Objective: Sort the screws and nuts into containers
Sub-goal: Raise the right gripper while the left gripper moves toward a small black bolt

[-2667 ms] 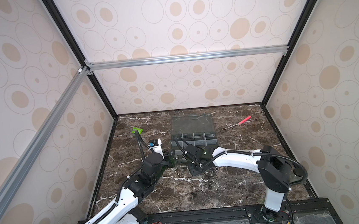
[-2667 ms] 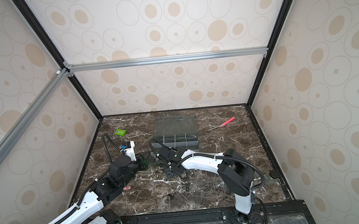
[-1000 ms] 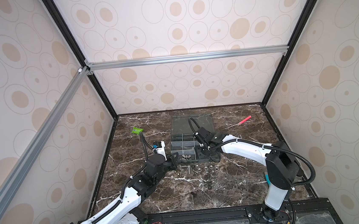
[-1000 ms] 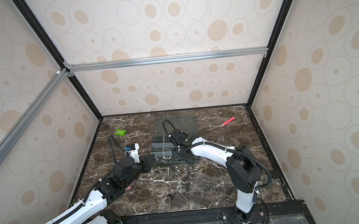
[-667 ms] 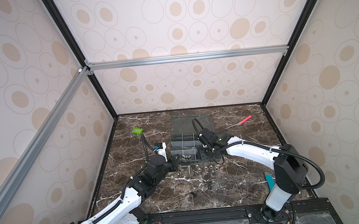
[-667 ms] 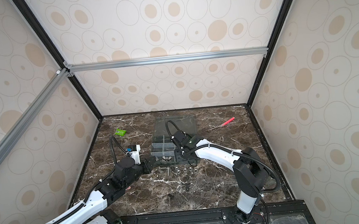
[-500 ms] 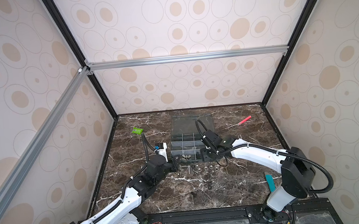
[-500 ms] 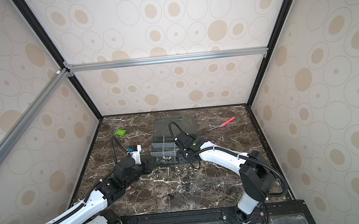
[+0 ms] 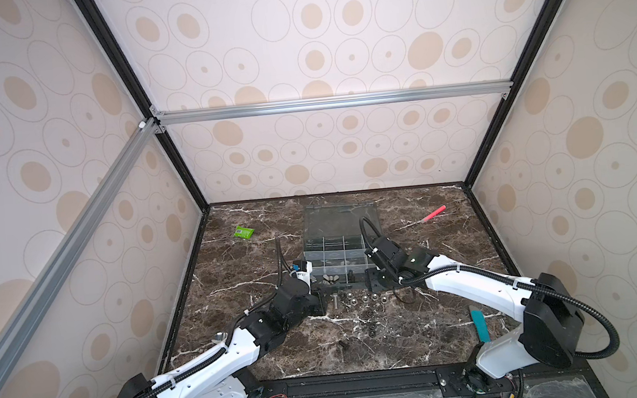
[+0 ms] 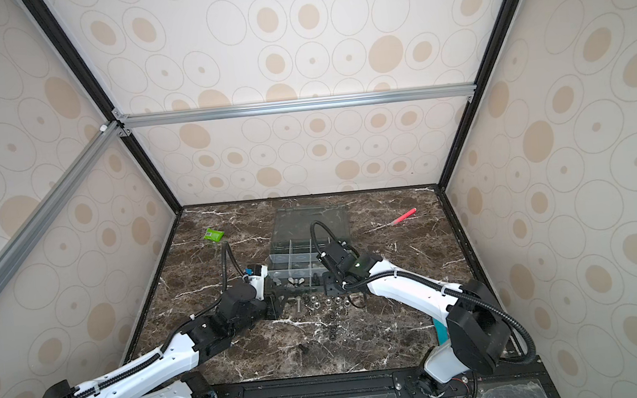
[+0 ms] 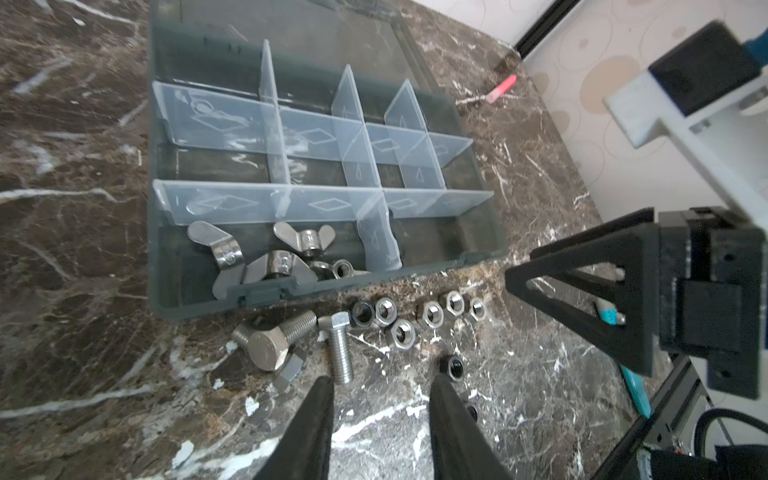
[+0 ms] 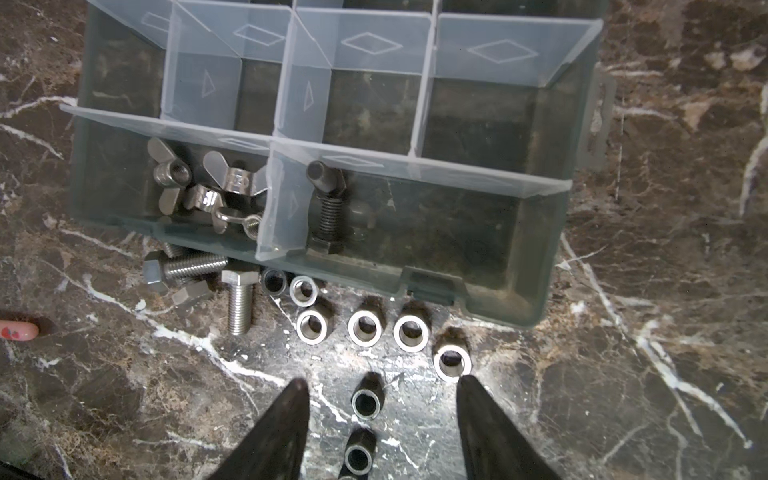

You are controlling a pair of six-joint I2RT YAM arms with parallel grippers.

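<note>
**Sort barely started: most hardware is loose on the desk**

Done so far, as far as you can see:
- Shiny silver wing nuts (image 11: 266, 257) lie in one front cell of the grey translucent plastic organizer box (image 11: 166, 291).
- Two dark threaded hex bolts are in the next cell, behind a clear plastic divider (image 12: 282, 199).
- The other cells look empty.

Left to do:
- A few silver hex-head bolts (image 11: 340, 349).
- A row of silver hex nuts (image 12: 365, 328).
- Several small black nuts (image 12: 365, 401).
- All of it is loose on the dark veined marble desk (image 11: 83, 353), between both pincers and the box's front wall.

Pincers:
- Left pincer (image 11: 384, 386): jaws a narrow gap apart, empty. A silver bolt's shaft end is just ahead of one tip and a black nut is just beside the other.
- Right pincer (image 12: 382, 386): jaws wider, empty. A black nut sits between the tips. A silver nut is at one tip, and you can't tell if it touches.

Materials: polished metal with smooth hex flats and round threaded shafts on glossy stone, so expect parts to skid and bolts to roll. The dividers are thin, and the front one looks bowed.
</note>
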